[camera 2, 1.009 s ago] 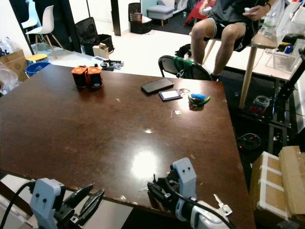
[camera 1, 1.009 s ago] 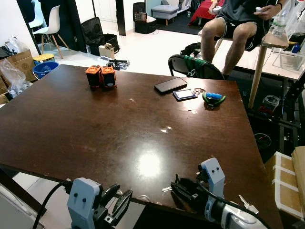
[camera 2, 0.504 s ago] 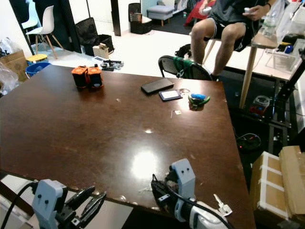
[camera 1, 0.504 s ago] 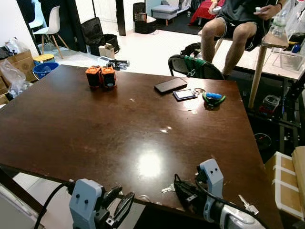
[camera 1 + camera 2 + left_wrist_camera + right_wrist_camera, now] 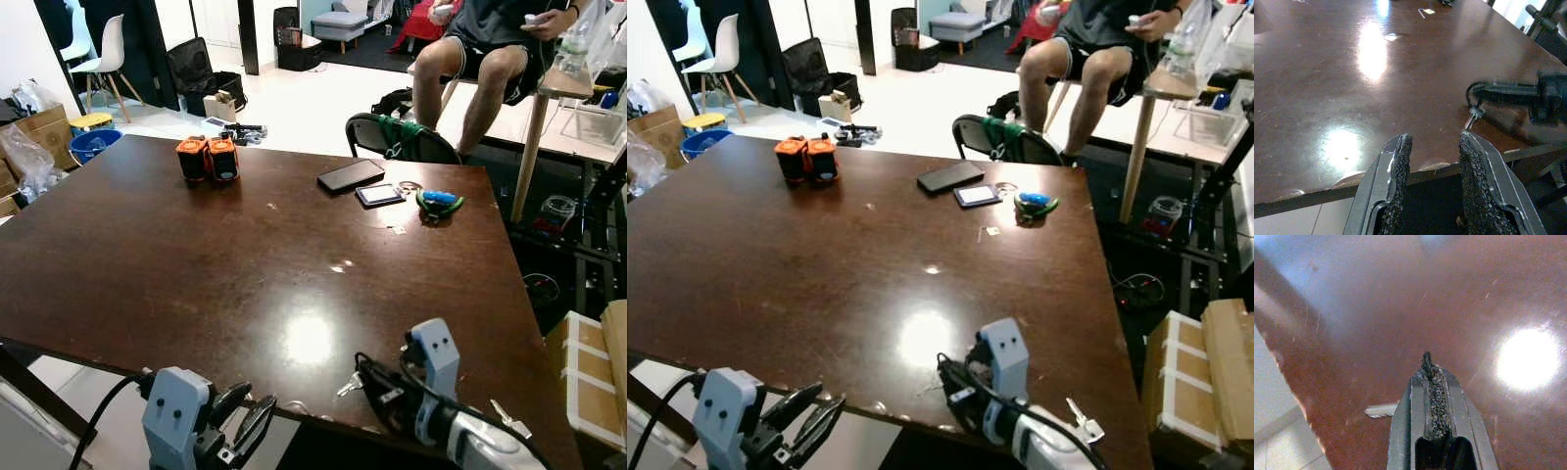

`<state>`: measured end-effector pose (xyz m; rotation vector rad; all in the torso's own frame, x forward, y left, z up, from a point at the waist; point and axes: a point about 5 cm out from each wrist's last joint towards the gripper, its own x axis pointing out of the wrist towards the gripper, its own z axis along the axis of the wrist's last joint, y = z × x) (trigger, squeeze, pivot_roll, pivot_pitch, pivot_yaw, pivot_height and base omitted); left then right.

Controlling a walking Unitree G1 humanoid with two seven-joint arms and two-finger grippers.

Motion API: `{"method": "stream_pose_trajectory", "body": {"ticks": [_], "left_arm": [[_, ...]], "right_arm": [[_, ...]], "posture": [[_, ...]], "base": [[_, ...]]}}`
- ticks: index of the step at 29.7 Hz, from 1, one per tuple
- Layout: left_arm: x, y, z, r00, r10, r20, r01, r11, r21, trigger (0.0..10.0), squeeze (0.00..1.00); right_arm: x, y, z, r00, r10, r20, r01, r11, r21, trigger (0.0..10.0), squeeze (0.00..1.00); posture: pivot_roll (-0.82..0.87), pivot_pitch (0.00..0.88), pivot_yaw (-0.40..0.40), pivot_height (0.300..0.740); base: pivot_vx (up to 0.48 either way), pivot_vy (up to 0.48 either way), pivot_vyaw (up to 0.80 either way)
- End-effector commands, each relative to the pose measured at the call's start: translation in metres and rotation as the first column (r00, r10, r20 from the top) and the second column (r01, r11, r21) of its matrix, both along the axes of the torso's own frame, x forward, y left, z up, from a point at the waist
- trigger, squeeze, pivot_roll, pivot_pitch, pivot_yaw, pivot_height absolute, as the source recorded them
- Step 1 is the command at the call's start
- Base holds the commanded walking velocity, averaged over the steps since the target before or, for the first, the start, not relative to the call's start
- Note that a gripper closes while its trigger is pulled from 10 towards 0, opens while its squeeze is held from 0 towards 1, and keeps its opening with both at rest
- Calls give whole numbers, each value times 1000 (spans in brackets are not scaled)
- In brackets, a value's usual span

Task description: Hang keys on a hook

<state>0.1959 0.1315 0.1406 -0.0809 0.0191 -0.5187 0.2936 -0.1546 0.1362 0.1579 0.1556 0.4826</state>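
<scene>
A small silver key is held at the front edge of the dark brown table, in the tip of my right gripper. In the right wrist view the two fingers are pressed together, and the key's blade sticks out sideways beneath them. The left wrist view shows the key hanging off the right gripper's looped tip. My left gripper is open, below and in front of the table's edge. Another silver key rests near the table's right front corner.
Two orange-and-black objects stand at the far left of the table. A phone, a small card-like device and a green-blue item lie at the far right. A person sits beyond; a cardboard box stands to the right.
The right gripper's fingers have drawn together at the key and its wrist has risen slightly. The key has barely shifted. The left gripper stays where it was.
</scene>
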Motion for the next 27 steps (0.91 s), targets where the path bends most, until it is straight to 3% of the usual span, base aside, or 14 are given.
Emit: {"method": "stream_pose_trajectory", "body": {"ticks": [1,8,16,17,19,20,21,22,23,24,26,27], "left_arm": [[-1,3,-3,1000,8,-20,-8,1000,7,10000,0],[4,3,0,1000,27,-12,-27,1000,1,10000,0],[10,10,1,996,89,-3,-89,996,22,10000,0],[15,16,0,988,152,-4,-151,987,49,10000,0],[15,16,0,988,152,-4,-151,987,49,10000,0],[23,23,-4,972,235,-10,-233,968,88,10000,0],[32,29,-9,949,316,-10,-312,940,138,10000,0],[32,29,-9,949,316,-10,-312,940,138,10000,0],[38,34,-11,927,376,-4,-370,913,170,10000,0],[47,38,-12,893,450,22,-446,875,190,10000,0],[47,38,-12,893,450,22,-446,875,190,10000,0],[54,39,-10,864,502,35,-500,849,171,10000,0]], "right_arm": [[8,-3,15,996,-70,55,67,996,53,0,0],[27,3,50,982,-143,124,121,978,168,0,0],[25,18,50,986,-114,123,91,979,181,0,0],[24,22,46,987,-114,116,92,980,176,0,0],[24,22,46,987,-114,116,92,980,176,0,0],[24,27,40,986,-112,119,94,985,148,0,0],[24,32,33,986,-114,121,101,988,114,1294,0],[24,32,33,986,-114,121,101,988,114,1294,0],[24,37,28,985,-121,123,112,990,82,1294,0],[24,43,20,984,-133,122,127,990,60,5804,0],[24,43,20,984,-133,122,127,990,60,5804,0],[24,47,13,979,-164,121,160,986,42,6157,0]], "posture": [[-112,87,118,740],[-112,84,116,740],[-108,84,114,740],[-109,86,114,740],[-109,86,114,740],[-111,88,114,740],[-111,88,114,740],[-111,88,114,740],[-111,88,114,740],[-123,89,105,740],[-123,89,105,740],[-127,88,101,740]], "base": [[0,0,0],[0,0,0],[0,0,0],[0,0,0],[0,0,0],[0,0,0],[0,0,0],[0,0,0],[0,0,0],[0,0,0],[0,0,0],[0,0,0]]}}
